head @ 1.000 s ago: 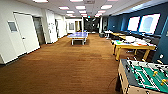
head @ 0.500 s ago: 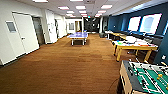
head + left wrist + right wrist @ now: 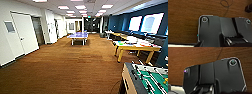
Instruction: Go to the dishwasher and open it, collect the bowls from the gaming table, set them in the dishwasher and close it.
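No legible text, label, brand, number or sign anywhere. Small plate on wall just left of white door: blank grey, nothing readable. Coloured items on long pale-topped table at right: too blurred for any lettering. Football table in near right corner: no markings made out. Wrist views: brown floor, no print.
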Available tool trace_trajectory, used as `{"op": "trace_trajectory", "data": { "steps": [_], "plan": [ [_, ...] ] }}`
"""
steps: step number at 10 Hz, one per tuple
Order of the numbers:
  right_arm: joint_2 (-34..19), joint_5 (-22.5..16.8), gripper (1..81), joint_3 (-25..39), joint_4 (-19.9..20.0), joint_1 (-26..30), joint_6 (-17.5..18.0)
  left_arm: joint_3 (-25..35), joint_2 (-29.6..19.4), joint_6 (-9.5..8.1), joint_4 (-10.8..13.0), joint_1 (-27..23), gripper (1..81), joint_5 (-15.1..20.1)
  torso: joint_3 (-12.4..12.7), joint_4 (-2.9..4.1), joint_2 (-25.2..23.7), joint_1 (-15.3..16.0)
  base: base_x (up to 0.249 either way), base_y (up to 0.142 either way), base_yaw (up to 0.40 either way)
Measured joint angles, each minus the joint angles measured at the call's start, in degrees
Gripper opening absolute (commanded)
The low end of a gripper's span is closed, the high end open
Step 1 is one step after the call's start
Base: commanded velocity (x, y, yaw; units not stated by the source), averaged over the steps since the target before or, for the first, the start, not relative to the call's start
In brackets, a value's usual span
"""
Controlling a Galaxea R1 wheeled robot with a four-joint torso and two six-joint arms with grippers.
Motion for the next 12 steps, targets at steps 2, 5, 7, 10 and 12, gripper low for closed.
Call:
{"op": "trace_trajectory", "data": {
  "steps": [2, 5, 7, 10, 12],
  "plan": [
    [0.0, 0.0, 81.1, 0.0, 0.0, 0.0, 0.0, 0.0, 0.0, 0.0, 0.0, 0.0, 81.1, 0.0, 0.0, 0.0, 0.0, 0.0, 0.173, 0.0, 0.0],
    [-0.1, 0.0, 81.1, 0.0, 0.0, 0.0, 0.0, 0.0, 0.1, 0.0, 0.0, 0.0, 81.1, 0.0, 0.0, 0.0, 0.0, 0.0, 0.177, 0.0, 0.0],
    [0.0, 0.0, 81.1, 0.0, 0.0, 0.0, 0.0, 0.0, 0.1, 0.0, 0.0, 0.1, 81.1, 0.0, 0.0, 0.0, 0.0, 0.0, 0.177, 0.0, 0.0],
    [-0.1, -0.2, 81.1, 0.0, 0.0, -0.5, 0.0, 0.0, 0.2, 0.0, 0.0, 0.6, 81.1, 0.2, 0.0, 0.0, -0.1, 0.0, 0.177, 0.0, 0.0],
    [0.0, 0.5, 81.1, 0.0, 0.0, 1.4, 0.0, 0.0, 0.1, -0.02, 0.0, -1.4, 81.1, -0.5, 0.0, 0.0, 0.0, 0.2, 0.177, 0.0, 0.0]
  ]
}}
